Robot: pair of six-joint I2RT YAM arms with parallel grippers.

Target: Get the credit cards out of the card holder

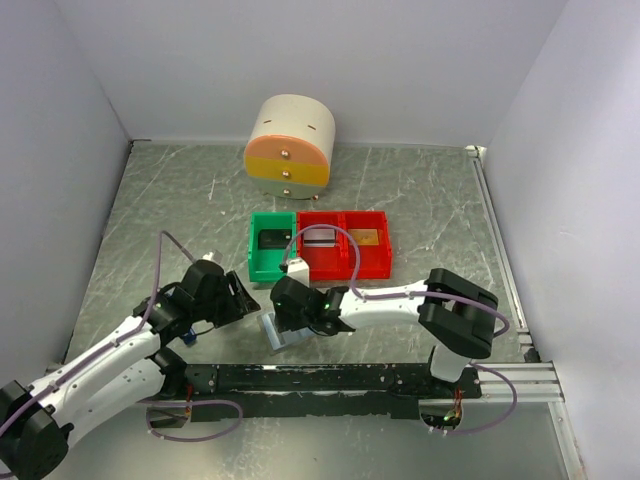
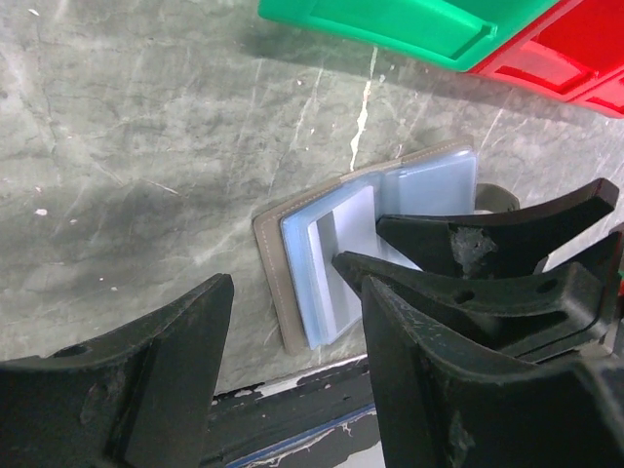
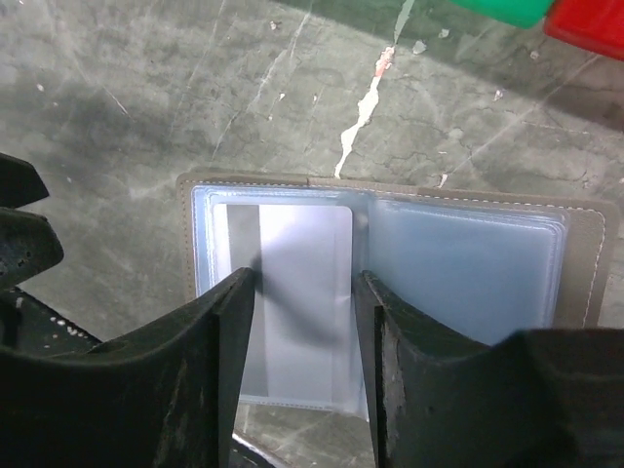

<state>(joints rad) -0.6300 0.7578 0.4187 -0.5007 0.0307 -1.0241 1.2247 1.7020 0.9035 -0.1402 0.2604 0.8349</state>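
Hovering parted over a pale card (image 3: 302, 234) in the open card holder (image 3: 468, 263), lower centre on the surface (image 3: 117, 97), the right fingers (image 3: 195, 370) seemingly grip nothing (left fingers (image 2: 146, 380) spread, empty); next: pinch and slide it out.

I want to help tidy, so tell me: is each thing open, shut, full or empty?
card holder, open, lying flat
credit card, tucked in holder's pocket
left hand, open, empty
right hand, open, astride the card
green bin, holds something dark
red bins, something flat in each
round drawers, shut
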